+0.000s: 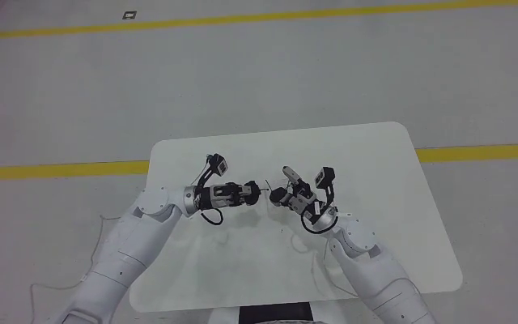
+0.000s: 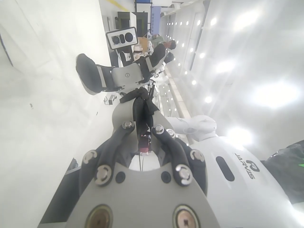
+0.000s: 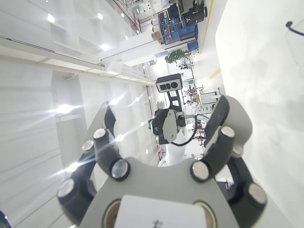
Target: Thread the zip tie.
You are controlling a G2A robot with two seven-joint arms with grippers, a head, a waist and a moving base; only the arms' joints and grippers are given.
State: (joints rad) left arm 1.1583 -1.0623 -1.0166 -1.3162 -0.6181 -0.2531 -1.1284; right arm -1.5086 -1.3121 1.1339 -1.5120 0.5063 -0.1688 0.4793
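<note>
Top view: zip tie (in left claw)

the top camera looks straight down from high above both arms, taking in the whole white table with the two grippers tip to tip at its middle. the left wrist camera sits close behind the left gripper, rolled sideways, facing along the fingers past the zip tie to the right gripper. the right wrist camera sits just behind its own spread fingers, facing the left gripper. all three share the gap between the tips.
</note>
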